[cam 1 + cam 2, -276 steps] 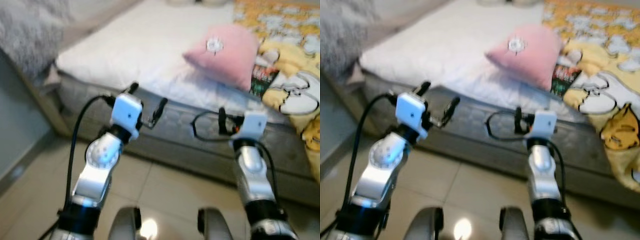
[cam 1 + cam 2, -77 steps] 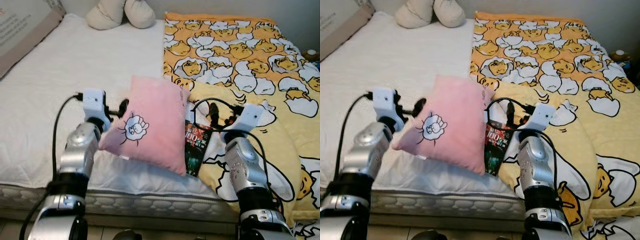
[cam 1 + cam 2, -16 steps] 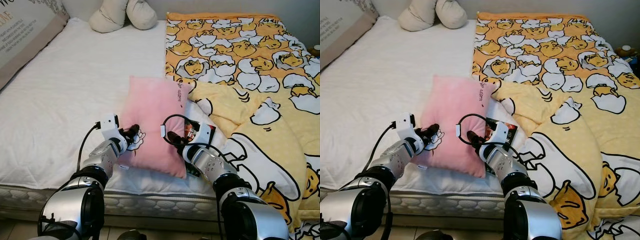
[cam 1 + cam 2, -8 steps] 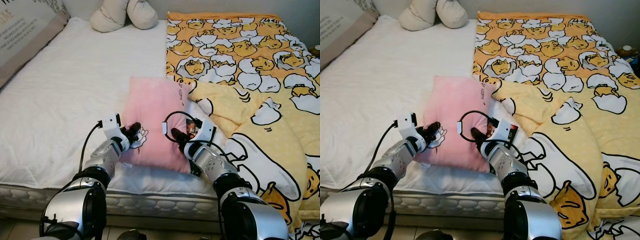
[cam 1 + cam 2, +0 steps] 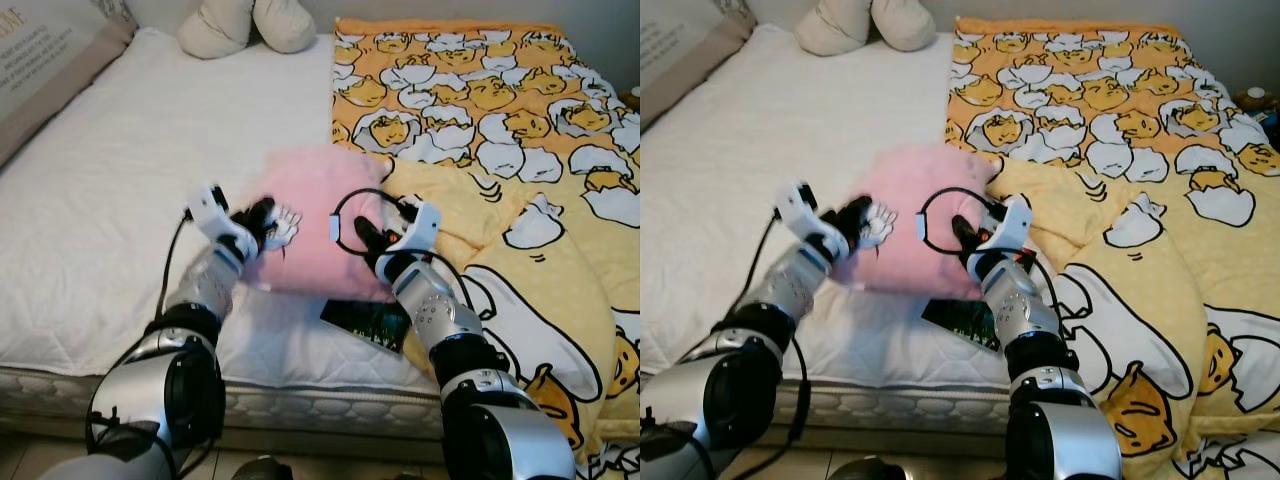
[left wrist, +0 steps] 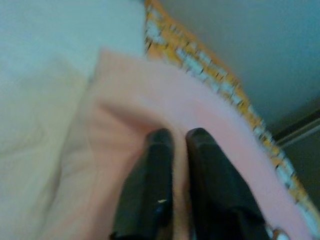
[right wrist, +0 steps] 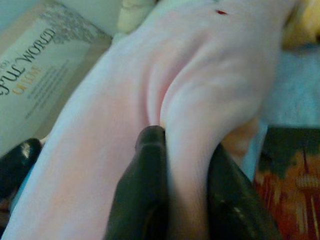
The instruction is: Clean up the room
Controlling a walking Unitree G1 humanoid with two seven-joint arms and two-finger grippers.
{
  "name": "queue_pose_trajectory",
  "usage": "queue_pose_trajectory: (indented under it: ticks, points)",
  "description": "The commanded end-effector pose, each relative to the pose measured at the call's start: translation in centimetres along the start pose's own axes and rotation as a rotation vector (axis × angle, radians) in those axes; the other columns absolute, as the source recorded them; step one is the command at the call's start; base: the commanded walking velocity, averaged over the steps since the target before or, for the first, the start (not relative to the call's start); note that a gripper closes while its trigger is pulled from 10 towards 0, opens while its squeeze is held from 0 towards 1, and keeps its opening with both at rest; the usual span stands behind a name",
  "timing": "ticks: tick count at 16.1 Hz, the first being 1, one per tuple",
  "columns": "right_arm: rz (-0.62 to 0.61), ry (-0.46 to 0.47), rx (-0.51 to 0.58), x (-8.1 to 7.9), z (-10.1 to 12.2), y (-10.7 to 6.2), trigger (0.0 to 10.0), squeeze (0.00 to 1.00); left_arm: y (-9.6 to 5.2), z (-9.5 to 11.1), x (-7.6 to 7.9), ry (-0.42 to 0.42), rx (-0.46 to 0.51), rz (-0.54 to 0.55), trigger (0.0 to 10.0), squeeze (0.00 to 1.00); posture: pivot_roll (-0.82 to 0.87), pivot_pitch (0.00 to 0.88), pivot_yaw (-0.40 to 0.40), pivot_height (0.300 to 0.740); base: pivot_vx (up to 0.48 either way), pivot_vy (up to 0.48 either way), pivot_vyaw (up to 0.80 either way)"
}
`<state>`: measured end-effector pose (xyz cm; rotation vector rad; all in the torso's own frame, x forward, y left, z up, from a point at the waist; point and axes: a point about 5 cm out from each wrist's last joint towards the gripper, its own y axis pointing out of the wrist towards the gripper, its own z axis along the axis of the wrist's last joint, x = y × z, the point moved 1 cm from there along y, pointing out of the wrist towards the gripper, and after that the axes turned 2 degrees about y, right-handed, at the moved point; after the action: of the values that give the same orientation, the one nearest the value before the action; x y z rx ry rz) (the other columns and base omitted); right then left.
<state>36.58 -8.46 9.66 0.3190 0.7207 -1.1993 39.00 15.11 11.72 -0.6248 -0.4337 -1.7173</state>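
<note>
A pink pillow (image 5: 312,222) with a small white emblem is held up off the white mattress (image 5: 110,200) between my two arms. My left gripper (image 5: 262,215) is shut on the pillow's left edge, its fingers (image 6: 159,150) pinching a fold of pink cloth. At the pillow's right edge my right gripper (image 5: 362,236) is shut too, with pink fabric bunched between its fingers (image 7: 150,150). A dark book (image 5: 371,322) with a red and green cover lies flat on the sheet just below the raised pillow.
A yellow blanket (image 5: 500,130) printed with eggs covers the bed's right half and bunches up by my right arm. Beige cushions (image 5: 240,25) sit at the head, a lettered cushion (image 5: 40,60) at far left. The mattress's front edge (image 5: 300,405) is close below.
Both grippers have lifted the pink pillow up and away from the sheet. The dark book that it partly hid now lies uncovered below it.
</note>
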Motion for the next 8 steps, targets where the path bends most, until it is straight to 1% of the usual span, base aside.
queue_pose_trajectory:
  ticks: [1,3,5,6,7,8]
  points:
    - [0.065,-0.038,0.070,-1.7,1.8,0.4,0.0,0.00,0.7,2.3,1.3,0.013,0.068,-0.065,0.0,0.00,-0.07,0.000,0.040,0.736,0.000,0.000,0.00]
    - [0.089,-0.060,0.119,-2.6,3.0,0.5,0.0,0.00,1.0,4.3,2.2,0.025,0.129,-0.105,0.0,0.00,-0.07,0.000,0.038,0.736,0.000,0.000,0.00]
    - [0.105,-0.074,0.138,-3.1,3.5,0.5,0.0,0.00,1.1,5.2,2.6,0.035,0.153,-0.120,0.0,0.00,-0.06,0.000,0.038,0.736,0.000,0.000,0.00]
    - [0.112,-0.080,0.142,-3.4,3.5,0.5,0.0,0.00,1.1,5.3,2.7,0.056,0.147,-0.125,0.0,0.00,-0.06,0.000,0.038,0.736,0.000,0.000,0.00]
    - [0.112,-0.081,0.142,-3.3,3.5,0.5,0.0,0.00,1.1,5.2,2.7,0.085,0.136,-0.113,0.0,0.00,-0.06,0.000,0.038,0.736,0.000,0.000,0.00]
    - [0.102,-0.082,0.136,-3.1,3.3,0.4,0.0,0.00,1.1,4.7,2.4,0.168,0.103,-0.076,0.0,0.00,-0.06,0.000,0.036,0.736,0.000,0.000,0.00]
